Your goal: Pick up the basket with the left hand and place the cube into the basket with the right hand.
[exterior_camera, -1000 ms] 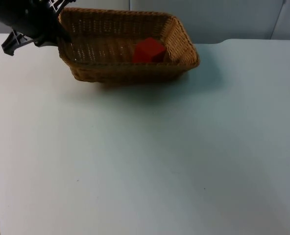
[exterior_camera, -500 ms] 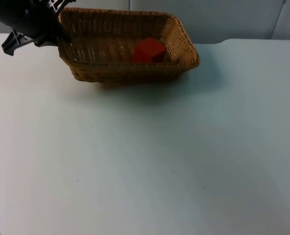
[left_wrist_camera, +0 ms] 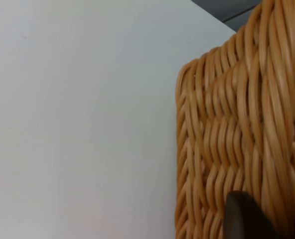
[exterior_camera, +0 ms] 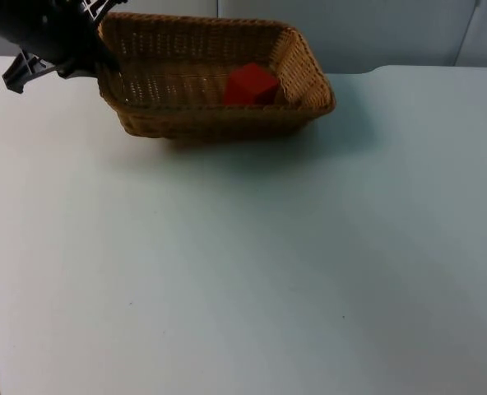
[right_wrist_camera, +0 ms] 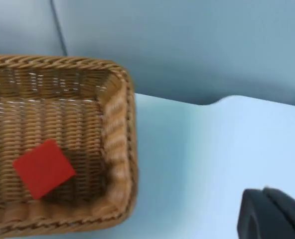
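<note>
Table (exterior_camera: pixel 252 271) lay white and broad, ending at the grey wall (exterior_camera: pixel 375 29). Next in size, the wicker basket (exterior_camera: pixel 190 123) stood near the far edge, towards the left arm's side, casting a shadow on the table beneath it; from the pictures I could not tell whether it rested on the surface or hung just above. The right wrist view looked down into it from that arm's side, showing its woven floor and the rounded rim of its end wall (right_wrist_camera: pixel 122 144). The left gripper (exterior_camera: pixel 104 59) was clamped on the rim of the basket's left end wall, one black finger (left_wrist_camera: pixel 244 219) pressed against the weave (left_wrist_camera: pixel 227 129) in the left wrist view. The red cube (exterior_camera: pixel 250 85) sat inside the basket, on its floor towards the right end, near the end wall; it also showed in the right wrist view (right_wrist_camera: pixel 44 168). The right gripper's fingertip (right_wrist_camera: pixel 269 214) hung above the table, beside the basket; I could not tell how its jaws stood.
</note>
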